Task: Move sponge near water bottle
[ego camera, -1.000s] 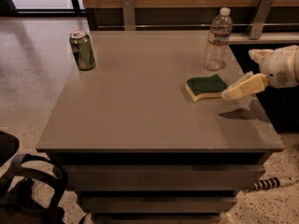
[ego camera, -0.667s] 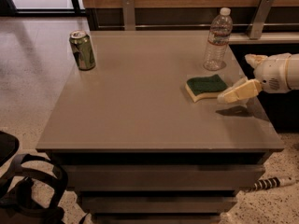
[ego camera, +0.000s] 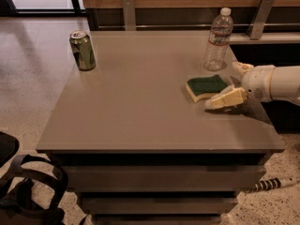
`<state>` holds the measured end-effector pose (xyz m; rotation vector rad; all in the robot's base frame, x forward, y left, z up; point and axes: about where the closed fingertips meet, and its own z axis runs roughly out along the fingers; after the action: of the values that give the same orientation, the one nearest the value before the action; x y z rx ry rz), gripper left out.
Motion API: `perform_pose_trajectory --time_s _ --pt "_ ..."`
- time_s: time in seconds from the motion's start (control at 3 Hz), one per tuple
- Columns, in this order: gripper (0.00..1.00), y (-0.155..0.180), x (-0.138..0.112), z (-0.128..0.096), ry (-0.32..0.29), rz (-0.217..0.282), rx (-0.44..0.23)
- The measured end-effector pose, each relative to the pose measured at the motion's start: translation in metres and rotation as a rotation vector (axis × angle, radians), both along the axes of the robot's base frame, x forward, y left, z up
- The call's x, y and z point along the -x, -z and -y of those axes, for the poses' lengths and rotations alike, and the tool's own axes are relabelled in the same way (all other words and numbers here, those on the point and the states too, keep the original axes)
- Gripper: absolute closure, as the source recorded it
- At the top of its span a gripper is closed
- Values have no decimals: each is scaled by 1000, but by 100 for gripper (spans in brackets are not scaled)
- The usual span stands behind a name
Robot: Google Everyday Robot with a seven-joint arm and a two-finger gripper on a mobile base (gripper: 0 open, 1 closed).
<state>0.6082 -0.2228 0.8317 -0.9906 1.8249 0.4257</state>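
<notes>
The sponge, dark green on top with pale yellow foam below, lies flat on the grey table at the right. The water bottle, clear with a white cap, stands upright just behind the sponge, a short gap away. My gripper reaches in from the right on a white arm and sits at the sponge's right edge. It is open. One cream finger rests low by the sponge's near right corner; the other is behind, by the bottle's base. It holds nothing.
A green drink can stands at the table's far left. A wood-panelled wall with metal brackets runs behind the table. A dark bag with straps lies on the floor at the lower left. The table's right edge is just under my arm.
My gripper has moved down and left, ending close to the sponge's near right corner. The sponge, bottle and can have not moved.
</notes>
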Motion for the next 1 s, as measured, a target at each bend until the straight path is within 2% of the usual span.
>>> perform_pose_trajectory --time_s 0.33,0.67,1.0 --pt "19 11 2 -11 -9 -8 -11" --pt "42 22 4 -18 -13 -23 -21" --pt "73 16 4 -18 -14 -23 -21"
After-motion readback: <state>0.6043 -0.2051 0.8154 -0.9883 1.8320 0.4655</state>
